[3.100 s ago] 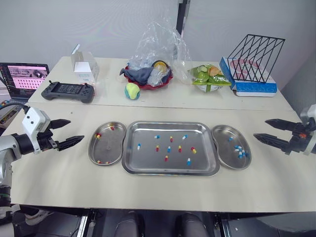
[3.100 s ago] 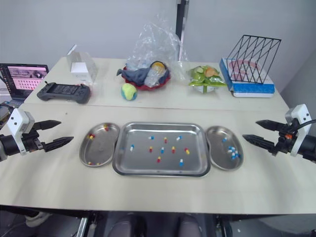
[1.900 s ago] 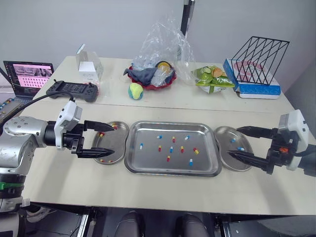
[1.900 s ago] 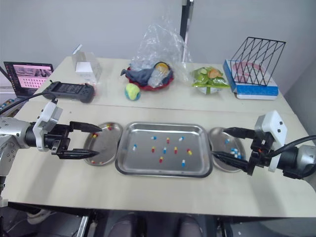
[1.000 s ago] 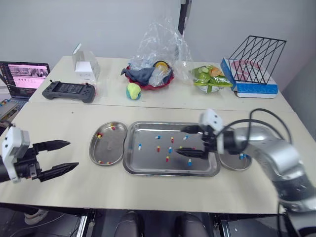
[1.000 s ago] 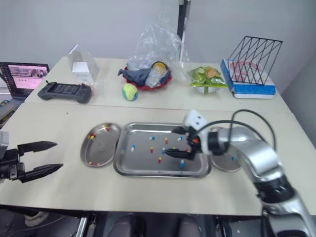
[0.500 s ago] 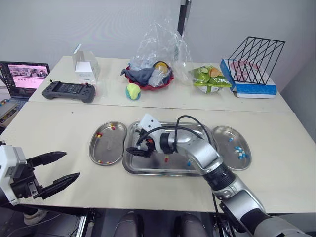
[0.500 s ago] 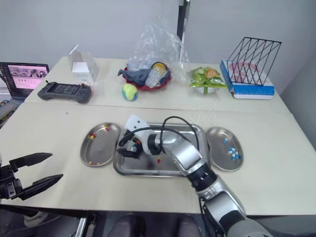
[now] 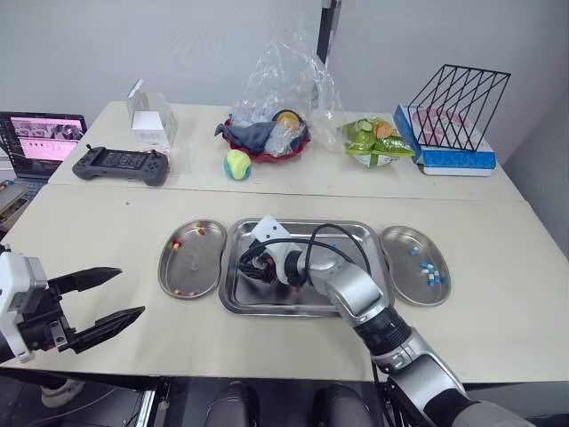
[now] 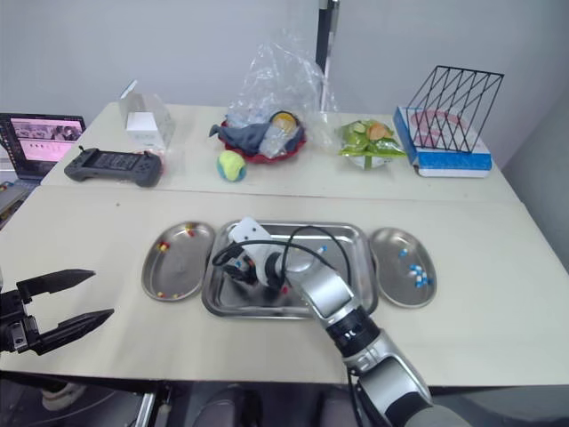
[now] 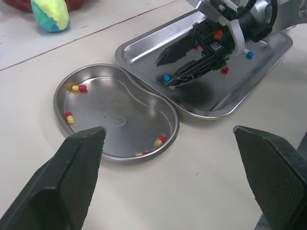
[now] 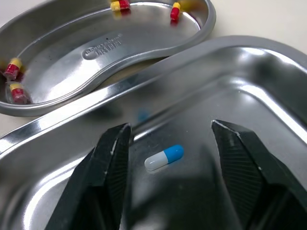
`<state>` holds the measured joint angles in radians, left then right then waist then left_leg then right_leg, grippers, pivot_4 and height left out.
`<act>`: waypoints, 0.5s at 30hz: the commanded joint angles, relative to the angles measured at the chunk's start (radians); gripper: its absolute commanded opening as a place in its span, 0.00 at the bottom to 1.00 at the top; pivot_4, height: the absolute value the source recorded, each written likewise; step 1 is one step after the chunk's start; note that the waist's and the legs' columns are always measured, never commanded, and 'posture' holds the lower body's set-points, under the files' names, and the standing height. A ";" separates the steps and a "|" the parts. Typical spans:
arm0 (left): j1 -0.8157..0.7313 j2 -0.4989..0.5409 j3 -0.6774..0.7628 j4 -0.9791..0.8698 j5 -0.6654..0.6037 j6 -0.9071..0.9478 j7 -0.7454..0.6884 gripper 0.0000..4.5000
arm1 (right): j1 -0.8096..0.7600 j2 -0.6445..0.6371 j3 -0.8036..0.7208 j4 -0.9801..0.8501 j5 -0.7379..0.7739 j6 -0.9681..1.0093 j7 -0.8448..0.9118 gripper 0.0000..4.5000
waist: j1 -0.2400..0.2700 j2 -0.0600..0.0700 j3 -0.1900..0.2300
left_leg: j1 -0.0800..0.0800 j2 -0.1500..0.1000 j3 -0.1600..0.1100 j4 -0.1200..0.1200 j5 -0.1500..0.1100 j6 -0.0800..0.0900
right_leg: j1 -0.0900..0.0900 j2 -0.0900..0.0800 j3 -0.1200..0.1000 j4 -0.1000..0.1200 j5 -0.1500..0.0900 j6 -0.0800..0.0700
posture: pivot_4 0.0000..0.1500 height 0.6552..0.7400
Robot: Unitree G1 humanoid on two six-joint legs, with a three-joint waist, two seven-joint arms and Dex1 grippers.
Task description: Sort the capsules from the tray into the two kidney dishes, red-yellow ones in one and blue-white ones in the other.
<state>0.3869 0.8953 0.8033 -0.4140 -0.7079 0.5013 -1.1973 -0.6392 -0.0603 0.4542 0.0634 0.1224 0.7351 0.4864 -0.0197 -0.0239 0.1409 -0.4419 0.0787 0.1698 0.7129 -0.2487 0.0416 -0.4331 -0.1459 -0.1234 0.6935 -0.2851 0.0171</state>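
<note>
Apart, the right gripper's (image 12: 170, 124) ribbed fingers (image 12: 108, 165) flank an oblong blue-white capsule (image 12: 164, 157).

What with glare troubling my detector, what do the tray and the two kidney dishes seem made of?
Tray: probably polished stainless steel, given bright highlights and mirrored shapes. Left kidney dish: same silvery metal, soft sheen, stamped mark. Right kidney dish: looks alike, finer finish unclear.

The right gripper (image 9: 246, 269) and its arm lie across the tray (image 9: 258, 308) from its near right corner to its left end, fingers spread, blocking that span. The left kidney dish (image 9: 191, 267) and right kidney dish (image 9: 411, 286) flank the tray closely. The table (image 9: 267, 347) in front of the tray is open.
</note>
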 commanded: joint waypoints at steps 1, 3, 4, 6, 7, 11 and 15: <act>-0.015 0.024 0.004 0.005 -0.002 -0.008 -0.009 1.00 | 0.011 0.015 -0.021 -0.015 -0.003 0.013 -0.013 0.67 | 0.000 0.000 0.000 | -0.001 0.000 0.000 0.000 0.000 0.000 | -0.001 0.000 0.000 0.000 0.000 0.000 | 1.00 0.45; -0.029 0.033 0.001 0.016 -0.006 0.004 -0.004 1.00 | 0.018 0.019 -0.027 -0.006 0.001 0.019 -0.012 0.67 | -0.001 0.000 0.000 | -0.001 0.000 0.000 0.000 0.000 0.000 | -0.001 0.000 0.000 0.000 0.000 0.000 | 1.00 0.45; -0.037 0.037 0.000 0.022 -0.008 0.010 0.000 1.00 | 0.018 0.017 -0.025 0.000 -0.004 0.018 -0.011 0.67 | -0.001 0.000 0.000 | -0.001 0.000 0.000 0.000 0.000 0.000 | -0.001 0.000 0.000 0.000 0.000 0.000 | 1.00 0.45; -0.044 0.044 -0.004 0.030 -0.003 0.008 -0.002 1.00 | 0.022 0.020 -0.028 0.004 -0.007 0.021 -0.015 0.67 | -0.001 0.000 0.000 | -0.001 0.000 0.000 0.000 0.000 0.000 | -0.001 0.000 0.000 0.000 0.000 0.000 | 1.00 0.45; -0.047 0.048 -0.005 0.034 -0.001 0.005 -0.006 1.00 | 0.024 0.022 -0.029 0.004 -0.005 0.024 -0.015 0.67 | -0.001 0.000 0.000 | -0.001 0.000 0.000 0.000 0.000 0.000 | -0.001 0.000 0.000 0.000 0.000 0.000 | 1.00 0.45; -0.057 0.054 -0.015 0.044 0.003 -0.001 -0.007 1.00 | 0.025 0.016 -0.032 0.004 -0.005 0.033 -0.006 0.49 | -0.001 0.000 0.000 | -0.001 0.000 0.000 0.000 0.000 -0.001 | -0.002 0.000 0.000 0.000 0.000 0.000 | 1.00 0.45; -0.059 0.052 -0.020 0.046 0.009 -0.006 -0.010 1.00 | 0.028 0.009 -0.033 -0.004 -0.014 0.040 -0.010 0.49 | -0.002 0.000 0.000 | -0.001 0.000 0.001 0.000 0.000 -0.001 | -0.002 0.000 0.001 0.000 0.000 0.000 | 1.00 0.45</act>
<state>0.3326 0.9358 0.7749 -0.3678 -0.7043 0.5039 -1.2011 -0.6201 -0.0506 0.4246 0.0675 0.1185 0.7638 0.4780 -0.0218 -0.0238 0.1409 -0.4426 0.0790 0.1703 0.7124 -0.2487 0.0409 -0.4350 -0.1457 -0.1229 0.6939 -0.2852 0.0169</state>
